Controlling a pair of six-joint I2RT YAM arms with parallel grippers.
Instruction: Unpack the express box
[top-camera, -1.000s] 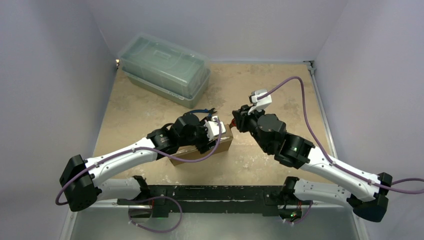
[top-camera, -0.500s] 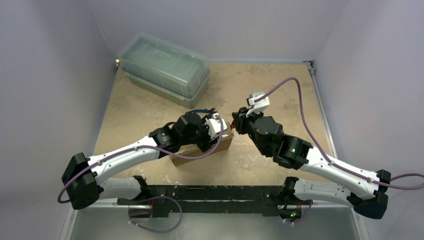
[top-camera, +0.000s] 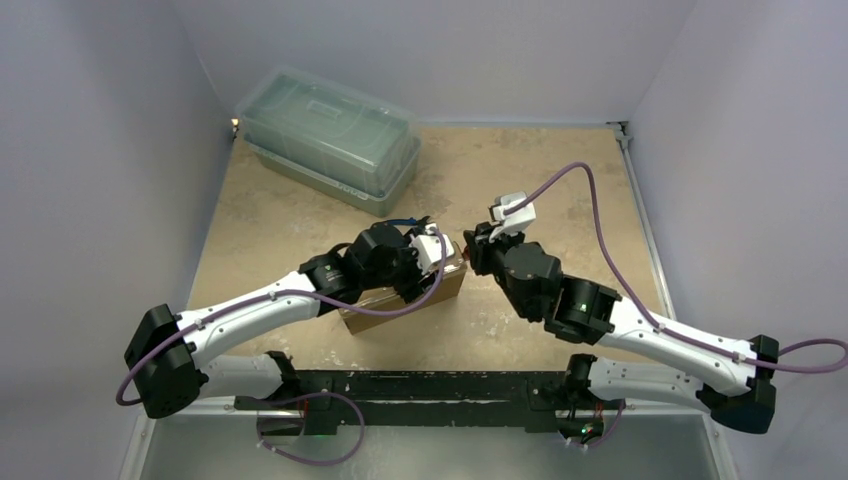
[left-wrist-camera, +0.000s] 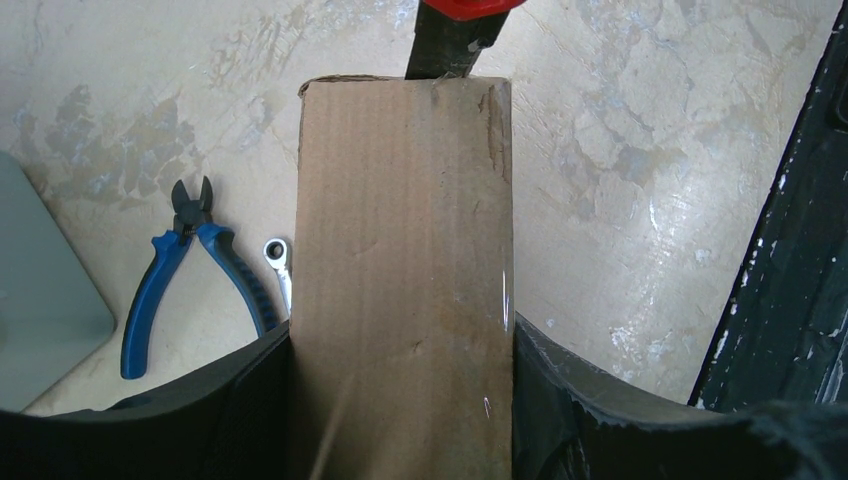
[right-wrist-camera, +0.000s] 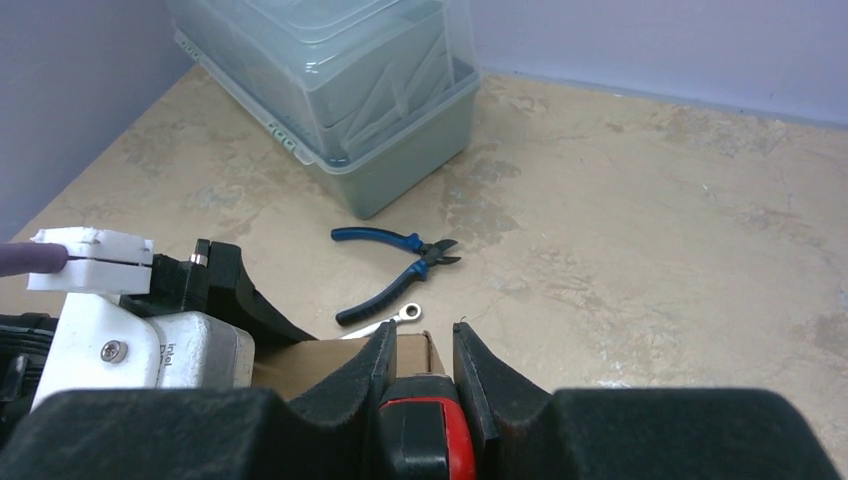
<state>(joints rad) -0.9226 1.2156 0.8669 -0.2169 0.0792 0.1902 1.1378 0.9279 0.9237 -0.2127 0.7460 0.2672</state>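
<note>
Two arms: both reaching in toward mid-table, meeting at the box from opposite sides.
Plastic container (top-camera: 330, 140): translucent grey-green, lidded, in far left corner of table (top-camera: 560, 190); well apart from box.
Left gripper (left-wrist-camera: 400, 350): fingers (left-wrist-camera: 250, 400) spread to box width and pressed against both long sides, clamping it.
Express box (left-wrist-camera: 405, 230): plain brown cardboard, held narrow side up by left gripper near front centre, between the two grippers. Top face unbroken in left wrist view; lid looks shut. Largely hidden under left wrist in overhead view.
Pliers (left-wrist-camera: 190, 270): blue handles, dark head, flat on table just beside box, on container side.
Wrench (left-wrist-camera: 278, 262): small, silvery, ring end showing, between pliers and box; remainder hidden behind box edge.
Red-and-black tool (left-wrist-camera: 450, 25): black tip touching top edge of box's right-hand short end; kind of tool cannot tell.
Right gripper (right-wrist-camera: 422, 340): fingers (right-wrist-camera: 372, 365) pinching the tool, one on each side, aimed at box end.
</note>
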